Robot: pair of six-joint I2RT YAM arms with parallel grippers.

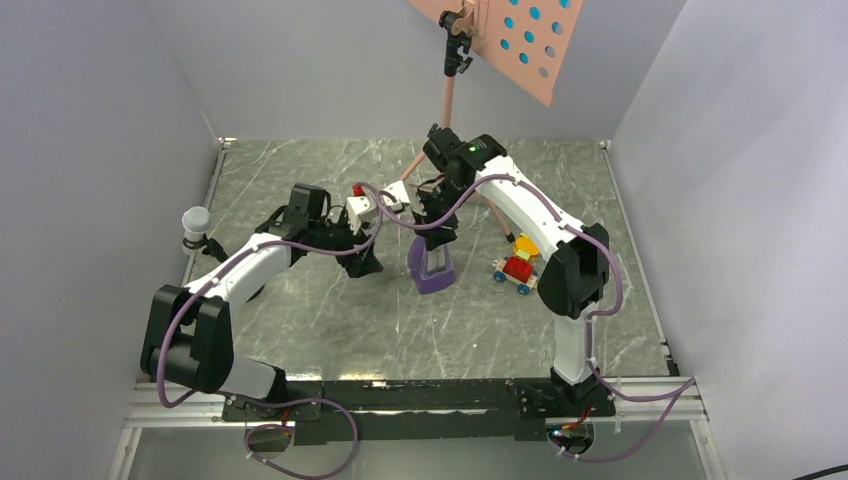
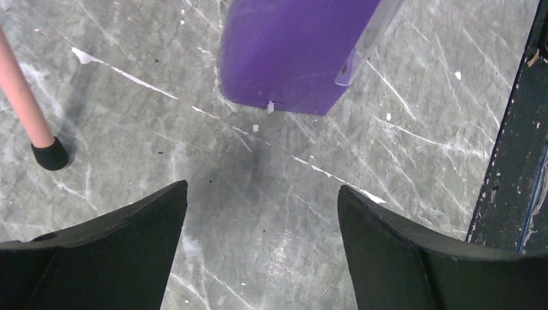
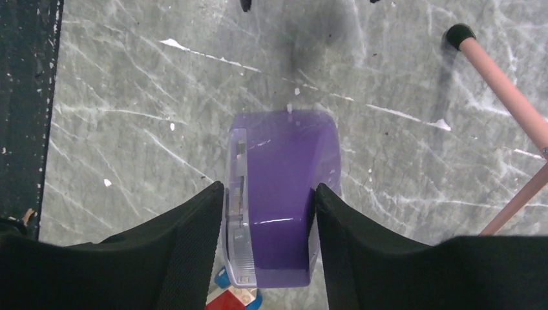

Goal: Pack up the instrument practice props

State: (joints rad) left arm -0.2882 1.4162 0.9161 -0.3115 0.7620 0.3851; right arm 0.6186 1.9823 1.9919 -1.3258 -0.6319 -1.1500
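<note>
I've got 2 arms on screen, L arm & R arm. Both have white link shells w/ chunky black joint housings. A purple cable loops loose along each one, from the base up to the wrist. The bases sit on a black plate at the near edge. R arm shows a small green LED on its upper black joint. L fingers are matte black, wedge-shaped, w/ curved inner edges. R fingers look the same, w/ a fine woven-looking texture.

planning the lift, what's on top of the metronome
The right claw, pressed against both its sides. From above, the claw covers the tip of the metronome.
</note>
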